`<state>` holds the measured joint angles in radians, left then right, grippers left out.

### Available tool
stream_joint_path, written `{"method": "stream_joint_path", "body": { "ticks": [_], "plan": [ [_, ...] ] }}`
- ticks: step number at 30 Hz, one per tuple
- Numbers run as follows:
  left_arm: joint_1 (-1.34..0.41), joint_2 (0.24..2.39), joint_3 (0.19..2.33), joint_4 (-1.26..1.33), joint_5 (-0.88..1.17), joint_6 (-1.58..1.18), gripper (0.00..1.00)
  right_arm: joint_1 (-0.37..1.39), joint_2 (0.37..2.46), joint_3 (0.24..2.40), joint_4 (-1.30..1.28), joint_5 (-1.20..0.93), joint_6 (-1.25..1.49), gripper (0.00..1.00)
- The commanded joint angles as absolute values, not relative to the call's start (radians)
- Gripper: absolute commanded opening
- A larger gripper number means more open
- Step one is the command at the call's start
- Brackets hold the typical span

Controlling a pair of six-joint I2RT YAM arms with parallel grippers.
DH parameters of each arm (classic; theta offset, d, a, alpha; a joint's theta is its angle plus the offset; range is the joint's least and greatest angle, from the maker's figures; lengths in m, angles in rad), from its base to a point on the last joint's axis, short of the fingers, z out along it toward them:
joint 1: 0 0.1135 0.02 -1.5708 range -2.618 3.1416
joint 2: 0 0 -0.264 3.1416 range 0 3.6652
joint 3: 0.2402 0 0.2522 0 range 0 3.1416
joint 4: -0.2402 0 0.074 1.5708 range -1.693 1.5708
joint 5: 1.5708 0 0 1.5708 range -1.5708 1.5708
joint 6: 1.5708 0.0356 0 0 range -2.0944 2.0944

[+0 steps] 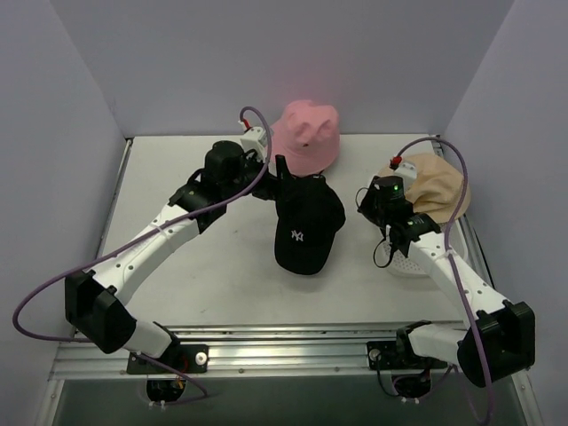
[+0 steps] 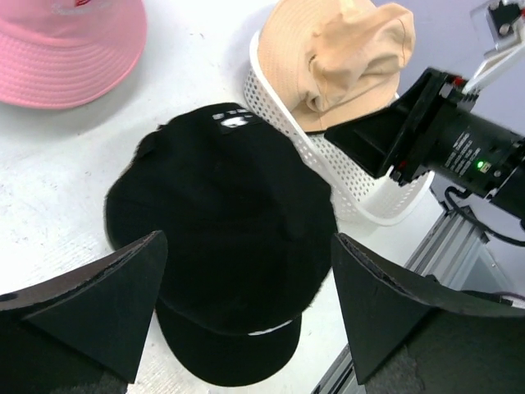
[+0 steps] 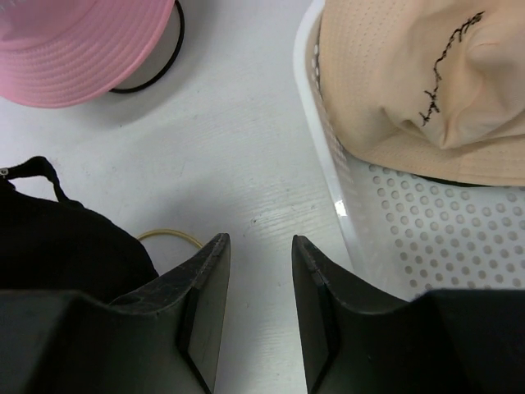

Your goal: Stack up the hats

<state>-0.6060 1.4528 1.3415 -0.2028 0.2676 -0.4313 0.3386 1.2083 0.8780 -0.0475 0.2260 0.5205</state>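
Note:
A black baseball cap (image 1: 304, 226) with a white logo lies mid-table, propped on a gold wire frame (image 3: 168, 235). My left gripper (image 1: 286, 180) hovers over its back edge, open wide and empty; in the left wrist view (image 2: 248, 240) the cap (image 2: 221, 246) lies below between the fingers. A pink bucket hat (image 1: 306, 133) sits at the back on a black wire frame (image 3: 156, 70). A tan bucket hat (image 1: 435, 185) lies in a white perforated tray (image 1: 410, 264) at the right. My right gripper (image 1: 368, 201) is open and empty over bare table (image 3: 261, 240), between cap and tray. No dark green hat shows.
Grey walls close in the table on the left, back and right. The aluminium rail (image 1: 293, 342) with the arm bases runs along the near edge. The tray wall (image 3: 324, 139) stands just right of my right fingers.

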Motion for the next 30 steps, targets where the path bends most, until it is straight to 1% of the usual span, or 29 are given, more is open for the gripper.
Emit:
{"method": "stream_joint_path", "body": {
  "ticks": [1,4,5,12,14,17,21,22,24,25,27,28,30],
  "plan": [
    [-0.686,1.473,1.462,-0.307,0.151,-0.353,0.89,0.331,1.141,0.922,-0.123,0.227,0.505,0.33],
    [-0.727,1.520,1.532,-0.374,0.094,-0.334,0.83,0.331,1.089,0.917,-0.132,0.213,0.508,0.33],
    [-0.738,1.531,1.548,-0.389,0.075,-0.330,0.79,0.331,1.065,0.916,-0.135,0.201,0.508,0.33],
    [-0.808,1.626,1.669,-0.543,-0.130,-0.304,0.77,0.333,0.965,0.922,-0.175,0.173,0.502,0.33],
    [-0.825,1.649,1.687,-0.551,-0.133,-0.299,0.76,0.333,0.939,0.925,-0.183,0.170,0.500,0.34],
    [-0.850,1.667,1.700,-0.546,-0.144,-0.291,0.70,0.334,0.910,0.931,-0.196,0.169,0.495,0.34],
    [-0.865,1.700,1.733,-0.557,-0.170,-0.287,0.60,0.336,0.885,0.936,-0.216,0.164,0.489,0.34],
    [-0.870,1.703,1.738,-0.558,-0.181,-0.284,0.52,0.334,0.881,0.934,-0.216,0.164,0.488,0.34],
    [-0.885,1.709,1.755,-0.561,-0.210,-0.276,0.45,0.334,0.865,0.931,-0.221,0.169,0.485,0.34],
    [-0.888,1.710,1.759,-0.561,-0.216,-0.273,0.37,0.336,0.862,0.930,-0.219,0.173,0.482,0.34],
    [-0.902,1.717,1.778,-0.564,-0.227,-0.268,0.31,0.334,0.859,0.927,-0.221,0.172,0.477,0.34],
    [-0.907,1.720,1.784,-0.566,-0.238,-0.267,0.26,0.334,0.858,0.925,-0.222,0.172,0.479,0.34],
    [-0.914,1.730,1.810,-0.583,-0.255,-0.261,0.25,0.336,0.861,0.920,-0.219,0.167,0.479,0.34]
  ]
}}
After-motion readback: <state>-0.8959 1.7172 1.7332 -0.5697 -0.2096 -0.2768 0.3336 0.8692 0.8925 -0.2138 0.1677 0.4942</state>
